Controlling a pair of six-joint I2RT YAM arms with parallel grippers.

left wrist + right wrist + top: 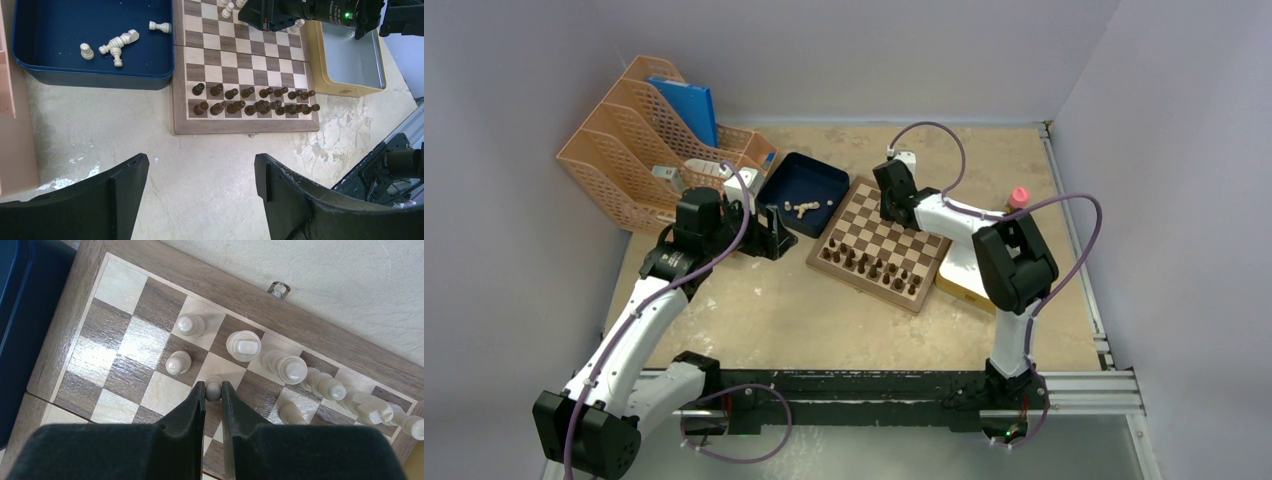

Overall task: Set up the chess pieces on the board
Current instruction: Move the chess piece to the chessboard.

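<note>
The board (876, 262) lies mid-table, its brown frame (320, 330) showing in the right wrist view. My right gripper (213, 386) is shut on a light pawn (214, 388), held over a cream square in the board's second row from the far edge. Several light chess pieces (243, 345) stand along the far rows beside it. Dark pieces (252, 100) fill the two near rows. More light pieces (118, 43) lie loose in the dark blue tray (95, 77). My left gripper (201, 172) hangs open over bare table, left of the board, by the blue tray's front edge, holding nothing.
A yellow-rimmed metal tin (350, 60) sits right of the board. Orange file racks (649, 140) with a blue folder stand at the back left. A pink-capped object (1019, 196) is behind the right arm.
</note>
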